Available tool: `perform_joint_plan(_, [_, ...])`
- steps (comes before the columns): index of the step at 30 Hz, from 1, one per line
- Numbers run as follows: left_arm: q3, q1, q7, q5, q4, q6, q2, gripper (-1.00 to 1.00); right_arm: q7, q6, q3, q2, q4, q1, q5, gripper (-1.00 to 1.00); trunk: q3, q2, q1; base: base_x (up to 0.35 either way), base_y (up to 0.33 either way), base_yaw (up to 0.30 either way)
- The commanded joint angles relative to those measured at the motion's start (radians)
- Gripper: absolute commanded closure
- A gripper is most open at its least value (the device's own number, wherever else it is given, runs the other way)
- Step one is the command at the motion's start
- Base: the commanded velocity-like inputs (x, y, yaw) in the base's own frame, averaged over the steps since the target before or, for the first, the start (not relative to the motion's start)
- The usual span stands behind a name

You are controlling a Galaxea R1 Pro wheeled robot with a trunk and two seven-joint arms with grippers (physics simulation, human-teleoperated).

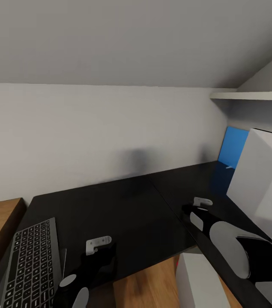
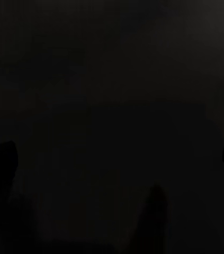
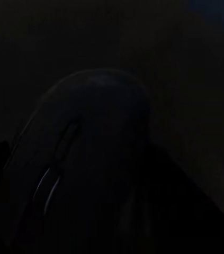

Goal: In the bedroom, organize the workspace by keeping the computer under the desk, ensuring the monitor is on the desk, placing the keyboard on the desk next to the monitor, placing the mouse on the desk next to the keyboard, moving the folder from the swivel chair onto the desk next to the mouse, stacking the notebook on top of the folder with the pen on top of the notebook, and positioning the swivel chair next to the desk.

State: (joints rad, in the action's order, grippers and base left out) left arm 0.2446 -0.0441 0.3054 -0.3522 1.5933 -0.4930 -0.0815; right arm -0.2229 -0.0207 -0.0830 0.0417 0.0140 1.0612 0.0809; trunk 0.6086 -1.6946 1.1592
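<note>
The glossy black desk [image 1: 123,205] runs along the grey wall and turns toward me on the right. The black keyboard [image 1: 33,265] lies on its left end. My left gripper [image 1: 103,256] hovers low over the desk's front edge just right of the keyboard. In the left wrist view that gripper [image 2: 117,153] is open, with only dark desk between the fingers. My right gripper [image 1: 191,210] rests at the desk's right wing. In the right wrist view the right gripper [image 3: 112,159] stands open around the dark rounded mouse [image 3: 96,137]. A light grey boxy case [image 1: 200,282], apparently the computer, stands on the floor by the desk's inner corner.
A bright blue panel [image 1: 233,147] leans at the far right end of the desk. A large white block [image 1: 260,179] rises over the right wing, close to my right arm. A white shelf [image 1: 251,96] hangs above it. Wood floor [image 1: 148,286] shows under the desk's front edge.
</note>
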Motion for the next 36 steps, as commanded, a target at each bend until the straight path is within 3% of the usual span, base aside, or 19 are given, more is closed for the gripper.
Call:
perform_joint_plan(1, [0.001,0.0,0.012,-0.018,-0.027,-0.004,0.0,-1.0,-0.001,0.0,-0.008,0.0,0.001,0.0,0.008,1.0,0.001,0.0,0.0,0.0,0.0,0.0])
perform_joint_plan(14, [0.001,0.0,0.012,-0.018,-0.027,-0.004,0.002,-1.0,-0.001,0.004,-0.007,0.0,0.001,0.0,0.008,1.0,0.001,0.0,0.0,0.0,0.0,0.0])
perform_joint_plan(25, [0.001,0.0,0.012,-0.017,-0.027,-0.004,0.002,-1.0,0.0,0.011,-0.006,-0.001,0.002,0.0,0.008,1.0,-0.033,0.077,-0.042,0.0,0.0,0.0])
perform_joint_plan(28, [0.0,0.0,0.012,-0.017,-0.027,-0.002,0.002,-1.0,-0.012,0.033,-0.004,-0.015,0.023,0.0,0.003,1.0,-0.043,0.098,-0.054,0.0,0.0,0.0])
perform_joint_plan(30, [0.0,0.0,0.012,-0.017,-0.025,0.026,0.003,-1.0,-0.022,0.04,-0.005,-0.04,0.058,0.0,0.001,1.0,-0.049,0.112,-0.061,0.0,0.0,0.0])
perform_joint_plan(36, [-0.001,0.002,0.011,-0.017,0.019,0.085,0.016,-1.0,-0.027,0.034,-0.004,-0.057,0.081,0.0,0.002,1.0,-0.068,0.154,-0.084,0.0,0.0,0.0])
